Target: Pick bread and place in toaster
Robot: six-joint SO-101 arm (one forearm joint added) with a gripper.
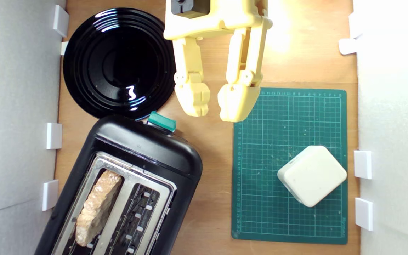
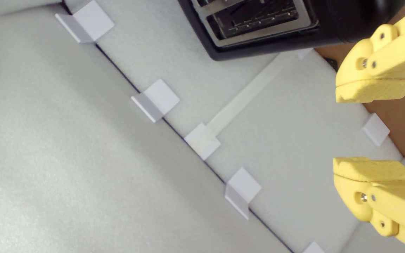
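Check the gripper (image 1: 214, 112) first: its two yellow plastic fingers stand apart with a clear gap between them and nothing held. In the wrist view the gripper (image 2: 371, 130) shows the same spread, each fingertip faced with a rough, spongy yellow pad (image 2: 373, 89).

In the exterior view the gripper hangs over bare wooden tabletop (image 1: 211, 170), between the plate (image 1: 119, 63) on the exterior view's left and the cutting mat (image 1: 289, 166) on the exterior view's right. The teal-green lever (image 1: 161, 122) of the toaster (image 1: 143, 152) lies just beside the fingertips in the picture.

Inspect the containers next. The toaster is black with rounded corners and a silver metal top bearing two slots. The bread (image 1: 97, 207) stands in the slot nearer the exterior view's left: an irregular slice with pale, holey crumb and a tan crust. The other slot shows only its wire guides. The plate is round, glossy black with concentric ridges, and holds nothing.

The cutting mat is dark green with a printed grid and scattered crumbs. A cream block (image 1: 312, 175), square with rounded corners, sits on it.

White foam walls (image 2: 65, 158) with small white clips (image 2: 156, 100) border the table.
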